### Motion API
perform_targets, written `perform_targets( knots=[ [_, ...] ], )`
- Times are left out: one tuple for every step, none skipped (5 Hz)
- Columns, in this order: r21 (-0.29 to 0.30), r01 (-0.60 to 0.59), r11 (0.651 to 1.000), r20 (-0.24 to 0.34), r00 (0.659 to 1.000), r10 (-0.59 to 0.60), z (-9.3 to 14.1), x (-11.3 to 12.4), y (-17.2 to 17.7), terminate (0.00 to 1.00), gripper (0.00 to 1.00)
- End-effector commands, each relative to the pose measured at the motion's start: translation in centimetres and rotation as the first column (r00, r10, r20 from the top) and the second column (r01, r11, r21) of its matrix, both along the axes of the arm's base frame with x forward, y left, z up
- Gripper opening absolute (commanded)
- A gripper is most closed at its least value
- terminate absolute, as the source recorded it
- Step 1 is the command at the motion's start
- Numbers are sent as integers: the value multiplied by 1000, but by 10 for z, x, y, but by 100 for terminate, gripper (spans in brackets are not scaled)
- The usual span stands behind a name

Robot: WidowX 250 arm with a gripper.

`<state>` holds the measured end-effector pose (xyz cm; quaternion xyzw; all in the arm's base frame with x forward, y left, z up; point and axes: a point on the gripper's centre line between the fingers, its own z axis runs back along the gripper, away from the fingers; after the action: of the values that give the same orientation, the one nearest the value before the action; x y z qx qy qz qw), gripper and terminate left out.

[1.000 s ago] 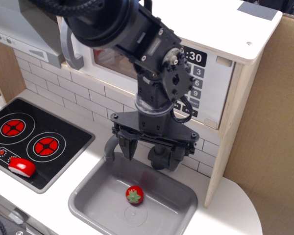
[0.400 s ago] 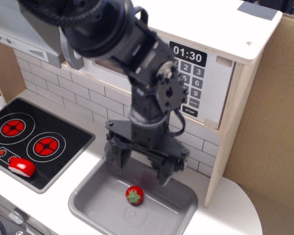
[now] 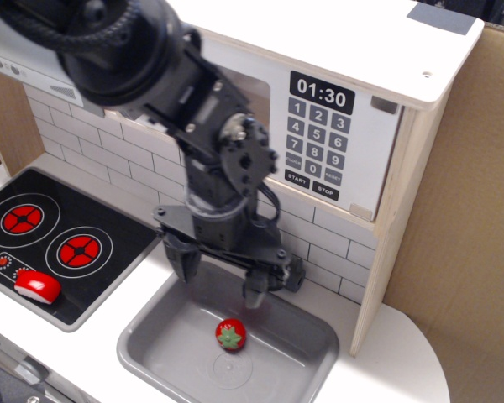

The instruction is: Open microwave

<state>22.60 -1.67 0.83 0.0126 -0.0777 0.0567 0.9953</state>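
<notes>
Arm hides most of the microwave front

The black arm [image 3: 176, 92] covers the left part of the microwave [image 3: 353, 126], so the door, its window and handle cannot be made out; only the keypad [image 3: 317, 143] shows clearly. The small words on the lower keypad buttons are barely legible. The sink faucet behind the gripper [image 3: 218, 273] is hidden. The stove panel [image 3: 59, 235] is cut off at the left edge, and the grey part at the bottom-left corner is cropped beyond telling
</notes>
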Motion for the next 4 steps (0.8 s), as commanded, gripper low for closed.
perform_targets(
  knots=[
    [5, -84, 996, 53, 995, 83, 32, 21, 60, 0, 100],
    [-15, -51, 999, 75, 996, 52, 53, 28, 94, 0, 100],
    [-6, 31, 1000, 104, 994, -30, 72, 39, 112, 0, 100],
    [5, 41, 999, 137, 990, -41, 86, 52, 126, 0, 100]
  ],
)
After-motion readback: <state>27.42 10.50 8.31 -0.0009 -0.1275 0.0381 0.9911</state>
